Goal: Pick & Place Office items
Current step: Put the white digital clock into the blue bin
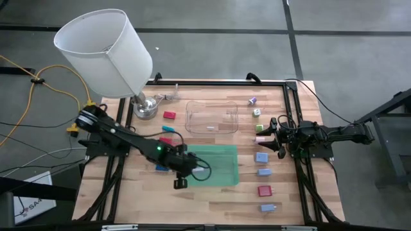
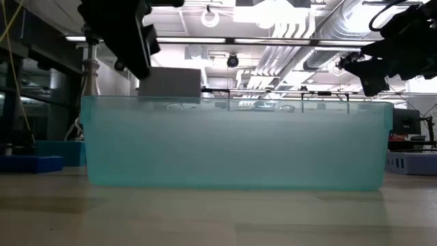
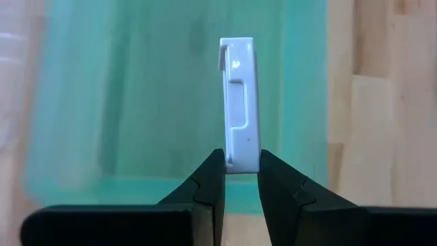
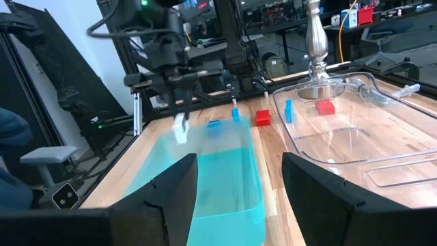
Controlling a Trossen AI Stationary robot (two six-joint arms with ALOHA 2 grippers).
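My left gripper (image 3: 240, 164) is shut on a flat white block (image 3: 239, 102) and hovers over the left part of the green translucent tray (image 1: 221, 168). In the low view the block (image 2: 171, 82) hangs just above the tray's rim (image 2: 232, 102). More office items lie flat on the table: red (image 1: 169, 115), teal (image 1: 167, 128) and blue (image 1: 160, 168) blocks left of the trays, and several blue, red, pink and green ones (image 1: 263, 172) on the right. My right gripper (image 1: 273, 135) waits open and level at the table's right side. My left gripper pinches the white block by one short end (image 3: 240, 158) between its two fingers, one on each broad face. The fingers slant down from above, coming from the table's left. The block sticks out past the fingertips along their line, lifted clear above the green tray.
A clear plastic tray (image 1: 212, 117) stands behind the green one. A lamp with a white shade (image 1: 106, 51) and a metal foot (image 1: 144, 106) stands at the far left corner. A black frame (image 1: 292, 96) runs along the table's edges.
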